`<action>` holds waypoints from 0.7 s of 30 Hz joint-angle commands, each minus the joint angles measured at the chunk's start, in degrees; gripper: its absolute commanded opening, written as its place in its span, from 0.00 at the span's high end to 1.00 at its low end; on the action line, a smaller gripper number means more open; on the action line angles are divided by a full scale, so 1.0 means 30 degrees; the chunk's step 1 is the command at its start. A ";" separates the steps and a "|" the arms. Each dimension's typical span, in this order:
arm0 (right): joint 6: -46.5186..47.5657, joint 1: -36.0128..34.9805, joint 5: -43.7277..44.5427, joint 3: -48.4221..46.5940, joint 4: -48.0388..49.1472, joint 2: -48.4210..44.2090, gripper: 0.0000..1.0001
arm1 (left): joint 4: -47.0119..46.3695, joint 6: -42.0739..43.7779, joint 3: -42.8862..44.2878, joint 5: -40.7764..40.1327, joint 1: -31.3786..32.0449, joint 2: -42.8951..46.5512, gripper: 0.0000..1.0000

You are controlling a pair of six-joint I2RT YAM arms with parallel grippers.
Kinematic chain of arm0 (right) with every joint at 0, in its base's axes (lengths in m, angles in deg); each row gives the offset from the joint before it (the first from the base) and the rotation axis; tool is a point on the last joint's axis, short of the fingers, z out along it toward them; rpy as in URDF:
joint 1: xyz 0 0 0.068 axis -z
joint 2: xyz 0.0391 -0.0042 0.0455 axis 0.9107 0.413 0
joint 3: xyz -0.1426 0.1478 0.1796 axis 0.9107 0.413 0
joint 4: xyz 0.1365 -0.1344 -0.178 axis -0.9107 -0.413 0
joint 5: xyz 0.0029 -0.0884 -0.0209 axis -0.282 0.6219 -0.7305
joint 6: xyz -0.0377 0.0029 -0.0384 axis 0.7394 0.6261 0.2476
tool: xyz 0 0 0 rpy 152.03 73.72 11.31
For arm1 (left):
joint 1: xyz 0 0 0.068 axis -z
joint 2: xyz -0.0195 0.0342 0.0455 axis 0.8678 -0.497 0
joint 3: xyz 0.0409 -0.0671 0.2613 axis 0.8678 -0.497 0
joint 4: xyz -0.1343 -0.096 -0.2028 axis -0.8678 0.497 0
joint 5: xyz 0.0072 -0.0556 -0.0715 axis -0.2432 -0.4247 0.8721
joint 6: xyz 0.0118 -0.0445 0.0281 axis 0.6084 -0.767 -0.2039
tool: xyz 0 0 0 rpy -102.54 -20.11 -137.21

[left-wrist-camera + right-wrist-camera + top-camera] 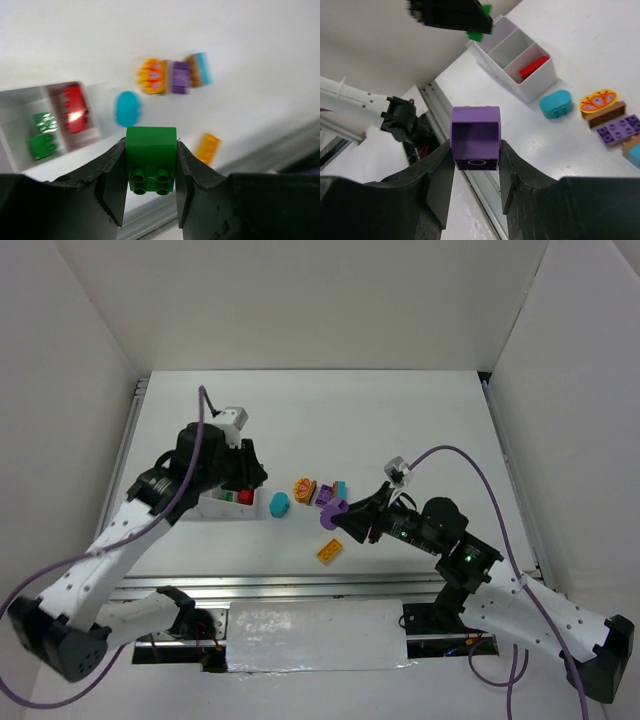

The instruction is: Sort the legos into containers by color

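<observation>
Stretching under everything, one white bench [400, 420] carries two arms, one tray and the loose bricks. The left arm [120, 530] hangs over the tray, and the left fingers [120, 160] are clamped on one green brick [151, 160], held clear of the bench with its studs facing the wrist camera. The right arm [520, 605] reaches in from the other side. The right fingers [445, 165] are pressed tight on one purple brick [475, 132], held in the air near the loose cluster with its hollow underside showing.

The single white tray [540, 82] lies on the left half of the bench. Three of its compartments show in the right wrist view; the rest sit under the left arm. The end compartment beside the loose bricks holds one red brick [74, 109], and the next holds two green pieces [42, 146].

Five loose groups lie between the arms. One teal oval [279, 504] lies just beside the tray's end. Beyond it, in a row, lie one orange patterned oval on a brown brick [600, 102], one purple studded brick [619, 131] and one teal brick [202, 68] with brown against it. One orange-yellow brick [329, 551] lies apart, nearer the arms' bases.
</observation>
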 commanded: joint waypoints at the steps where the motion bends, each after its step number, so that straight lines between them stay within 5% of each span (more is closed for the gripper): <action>1: 0.0711 0.0138 0.2073 -0.1045 -0.1481 -0.0591 1.00 | 0.2224 0.0188 0.1283 -0.4443 -0.0970 -0.2738 1.00; 9: 0.0771 0.0138 0.0695 -0.0725 -0.1687 -0.0209 1.00 | 0.4920 0.1450 0.5532 -0.8830 -0.2056 -0.7604 1.00; 21: 0.0683 0.0138 0.0137 -0.0314 -0.1717 -0.1294 1.00 | 0.5626 0.2273 0.5067 -1.0302 -0.2086 -0.8839 1.00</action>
